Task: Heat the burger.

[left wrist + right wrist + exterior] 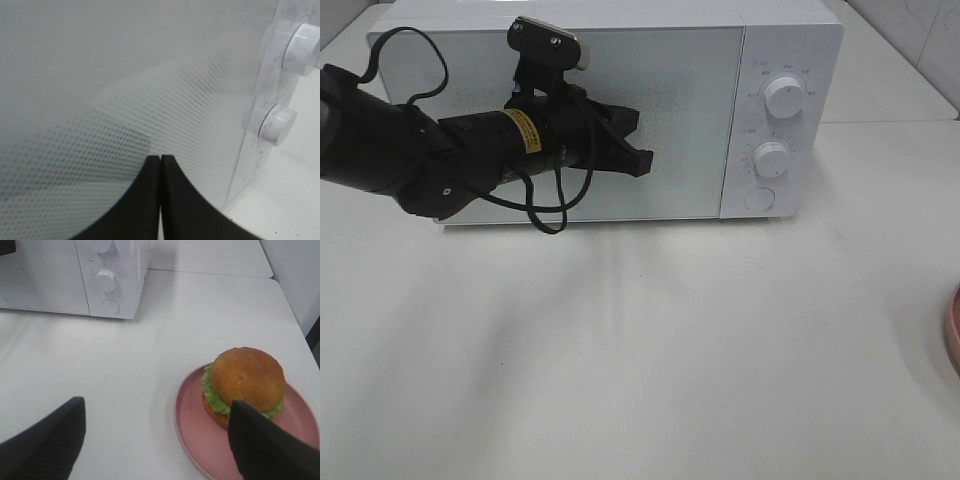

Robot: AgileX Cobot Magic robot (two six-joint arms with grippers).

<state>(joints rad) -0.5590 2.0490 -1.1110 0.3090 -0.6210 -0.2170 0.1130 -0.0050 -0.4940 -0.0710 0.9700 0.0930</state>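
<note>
white table | left pincer closed (at microwave door) | right pincer spread above burger

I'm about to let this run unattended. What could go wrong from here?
The microwave door is closed, and the shut left gripper sits against its glass; pushing could shove the oven instead of opening it. The burger sits loose on the plate, so the open right gripper might knock it off.
</note>
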